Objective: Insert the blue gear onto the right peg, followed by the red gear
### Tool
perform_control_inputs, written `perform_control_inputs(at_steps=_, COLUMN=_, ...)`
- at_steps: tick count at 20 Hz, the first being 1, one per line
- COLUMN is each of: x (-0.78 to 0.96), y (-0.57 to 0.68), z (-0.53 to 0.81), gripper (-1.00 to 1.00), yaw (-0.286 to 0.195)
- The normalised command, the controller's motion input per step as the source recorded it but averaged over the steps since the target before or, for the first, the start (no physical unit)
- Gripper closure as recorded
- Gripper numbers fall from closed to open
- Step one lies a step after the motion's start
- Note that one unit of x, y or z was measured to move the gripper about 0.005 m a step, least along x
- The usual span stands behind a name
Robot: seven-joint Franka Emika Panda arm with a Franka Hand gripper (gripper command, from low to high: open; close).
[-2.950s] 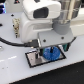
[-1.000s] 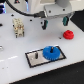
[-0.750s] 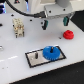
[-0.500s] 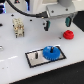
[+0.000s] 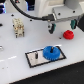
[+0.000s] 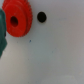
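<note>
The blue gear (image 5: 52, 52) lies flat on the black-framed grey plate (image 5: 35, 61), at the end toward the exterior view's right. It covers the right peg, whose dark tip shows through the gear's centre hole. The other peg (image 5: 36, 54) stands bare on the plate. The red gear (image 5: 68, 34) rests on the white table beyond the plate, toward the exterior view's right. My gripper (image 5: 63, 26) hangs above the red gear, open, with nothing between its fingers (image 5: 52, 26). In the wrist view the red gear (image 6: 17, 20) shows with its centre hole, next to a small dark stud (image 6: 42, 17).
A beige block-like object (image 5: 18, 27) stands on the table at the exterior view's left. The white arm body (image 5: 60, 10) and its black cables fill the back. A dark teal shape (image 6: 1, 31) sits at the wrist picture's edge.
Three seconds ago the gripper was low over the plate with the blue gear. It has since let go, risen and moved toward the red gear; the blue gear stays on the plate.
</note>
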Motion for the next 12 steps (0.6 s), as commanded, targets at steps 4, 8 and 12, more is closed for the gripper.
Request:
perform_control_inputs(at_steps=4, x=-0.12, y=0.20, z=-0.03, gripper=-1.00, yaw=0.000)
perform_control_inputs(at_steps=8, x=-0.04, y=0.10, z=0.00, gripper=-1.00, yaw=0.000)
perform_control_inputs(at_steps=12, x=0.33, y=0.22, z=0.12, gripper=-1.00, yaw=0.000)
